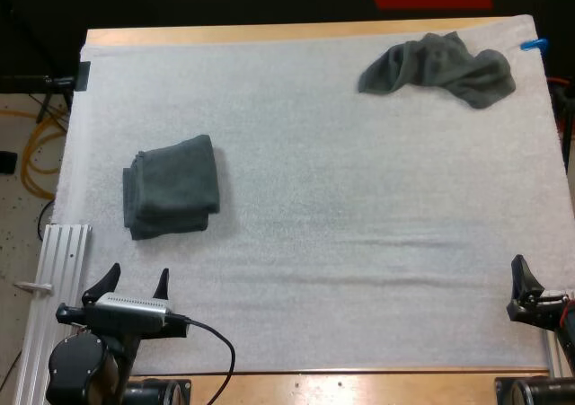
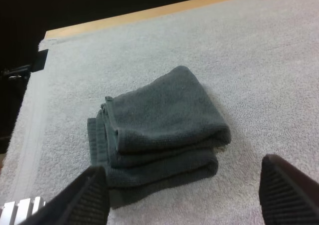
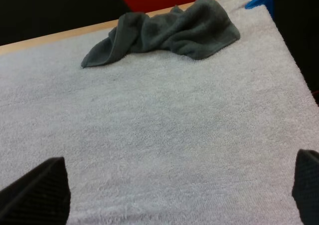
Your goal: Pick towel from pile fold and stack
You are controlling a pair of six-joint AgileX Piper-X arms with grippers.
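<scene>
Folded towel stack [image 1: 171, 188] mat-left; crumpled grey-green towel [image 1: 440, 68] at far right corner.

Left gripper [image 1: 137, 274], right gripper [image 3: 177, 187] — both spread.

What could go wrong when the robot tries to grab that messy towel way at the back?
The crumpled towel sits right at the far edge of the mat, so a clumsy reach by the right gripper might nudge it off. It is bunched up, so the open jaws may pinch only one flap. The folded stack already looks uneven, so another towel on top could slide.
</scene>
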